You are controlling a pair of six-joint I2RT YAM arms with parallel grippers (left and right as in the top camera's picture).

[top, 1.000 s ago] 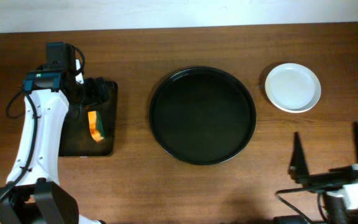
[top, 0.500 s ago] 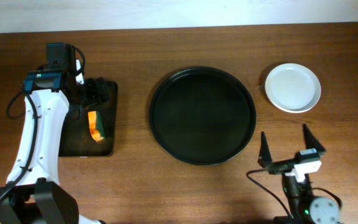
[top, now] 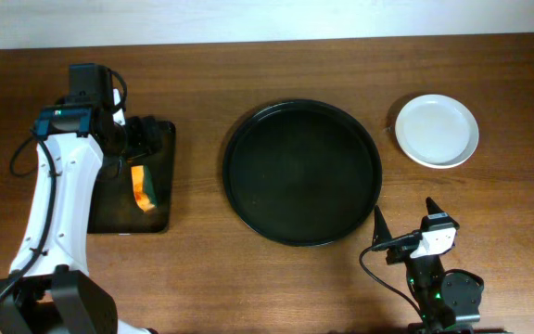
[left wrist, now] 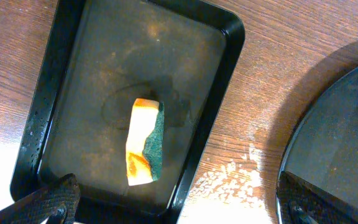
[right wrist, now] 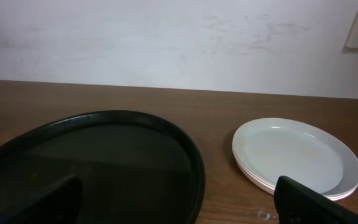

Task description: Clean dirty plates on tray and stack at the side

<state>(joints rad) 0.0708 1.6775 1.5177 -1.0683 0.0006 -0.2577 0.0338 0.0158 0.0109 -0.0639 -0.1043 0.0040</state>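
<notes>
Where the overhead view is read as a clock face centred on the round tray [top: 302,173], the plates [top: 437,130] lie at about 2 o'clock from it. They are off the tray, resting on the wooden worktop [top: 276,65], near the tray's rim but apart from it. In the right wrist view the plates [right wrist: 297,155] appear as a white stack with more than one rim edge visible, though their number cannot be read; the upper face looks plain white. The right pincer [top: 404,215] stands at about 4 o'clock from the round tray, just outside its rim. Its two fingers are spread wide and hold nothing, and it faces 12 o'clock with tray and plates ahead of it. At 9 o'clock, well apart from the round tray, sits a small rectangular tray [top: 156,218], black, on whose floor lies an orange and green sponge [top: 143,186]. The left pincer [top: 142,137] hangs over the 12 o'clock end of this small tray. In the left wrist view its fingers [left wrist: 48,202] are spread wide, one at each lower corner, and the sponge [left wrist: 145,143] lies ahead of them, untouched.
</notes>
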